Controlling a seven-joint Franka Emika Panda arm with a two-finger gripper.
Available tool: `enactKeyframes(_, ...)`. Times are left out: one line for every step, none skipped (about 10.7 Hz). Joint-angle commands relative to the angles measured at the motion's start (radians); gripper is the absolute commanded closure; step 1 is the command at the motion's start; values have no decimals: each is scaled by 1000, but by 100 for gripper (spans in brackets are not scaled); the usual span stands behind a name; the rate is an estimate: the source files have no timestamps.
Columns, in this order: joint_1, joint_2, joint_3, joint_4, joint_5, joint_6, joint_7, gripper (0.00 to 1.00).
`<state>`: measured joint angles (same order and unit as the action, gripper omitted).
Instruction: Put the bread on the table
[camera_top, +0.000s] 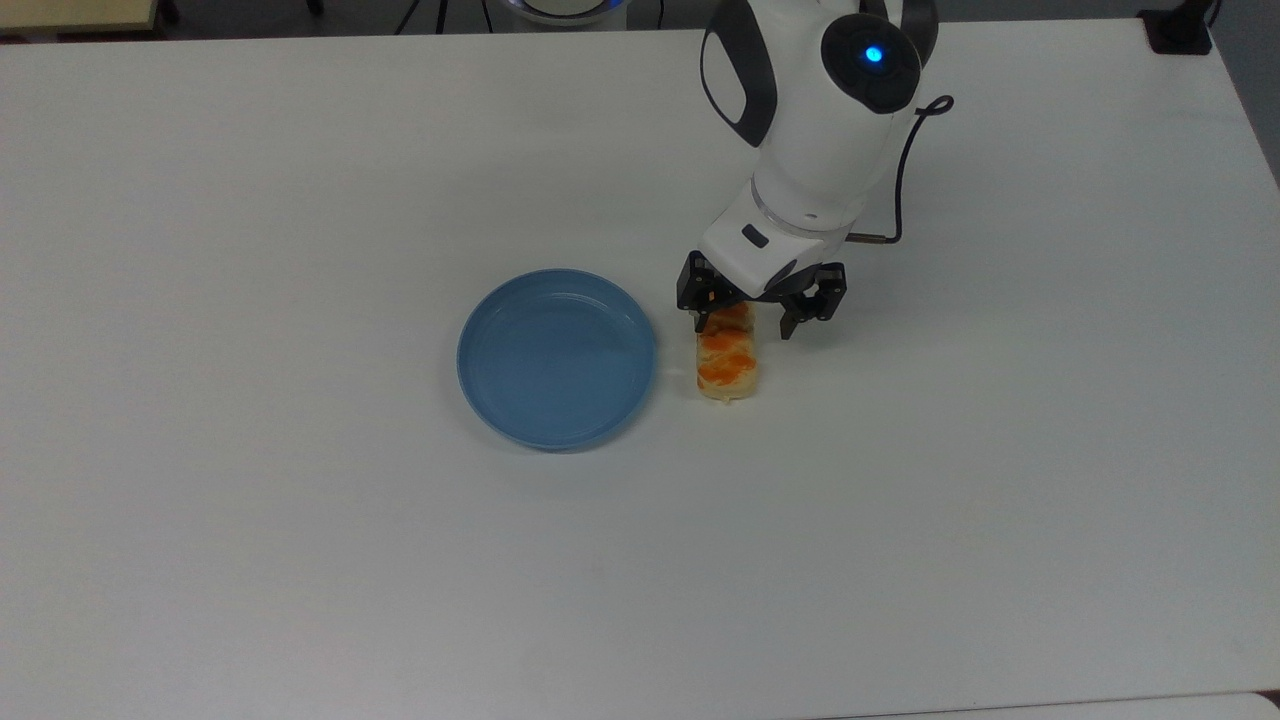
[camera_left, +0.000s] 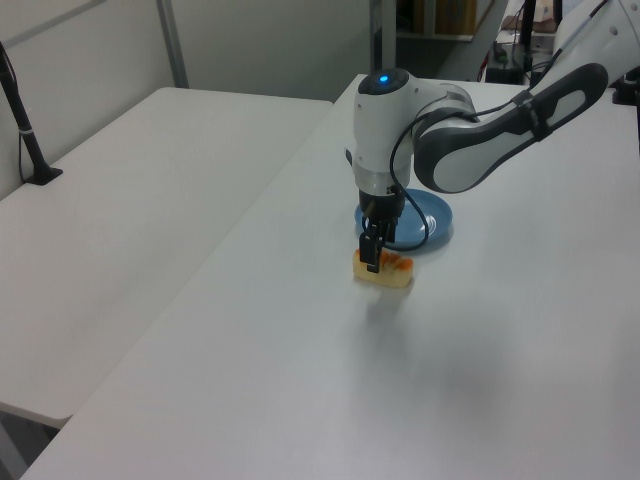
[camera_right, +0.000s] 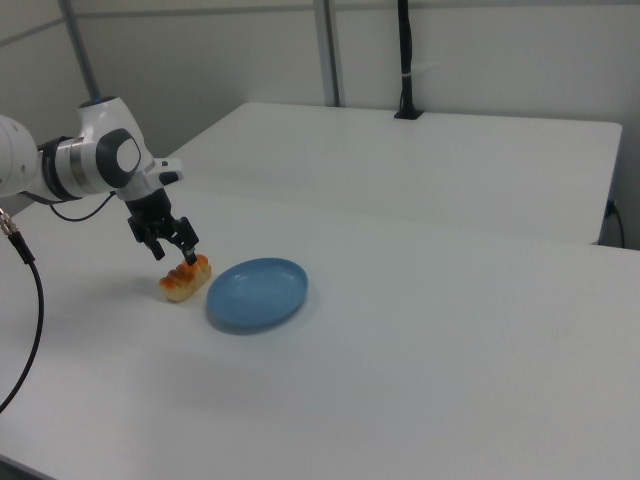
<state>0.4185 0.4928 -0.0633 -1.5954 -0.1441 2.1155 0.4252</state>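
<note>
The bread (camera_top: 727, 360) lies flat on the table (camera_top: 300, 550), just beside the plate (camera_top: 556, 357), on the top view's right of it. The gripper (camera_top: 759, 318) sits over the end of the bread that is far from the camera, and its fingers are spread wide with nothing held. One finger looks very close to the bread, so if the arm goes sideways and not straight up, I think it could bump the bread and roll it into the plate. The top view shows the gap between the two fingers, which the left view hides because one finger is behind the other. The left view (camera_left: 382, 270) shows the bread resting down on the table, with the plate behind it.
</note>
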Motion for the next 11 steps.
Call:
enactKeyframes(-4,-65,-18,5,-3,-66,15,0)
enactKeyframes(-24,-91,-19,17,-5,-113,9,0)
enactKeyframes(-55,-130,-20,18,-6,-156,-18,0)
enactKeyframes(-85,-176,-20,18,-3,-204,-78,0)
enactKeyframes(-117,-219,-20,18,-2,-253,-132,0)
enactKeyframes(-159,-273,-16,18,3,-314,-190,0)
enactKeyframes(-196,-322,-13,18,15,-371,-268,0)
enactKeyframes(-242,-371,-13,17,55,-429,-334,0)
enactKeyframes(-272,-413,-10,15,78,-490,-356,0)
enactKeyframes(-279,-443,-12,8,77,-511,-350,0)
enactKeyframes(-302,-459,-12,5,77,-511,-355,0)
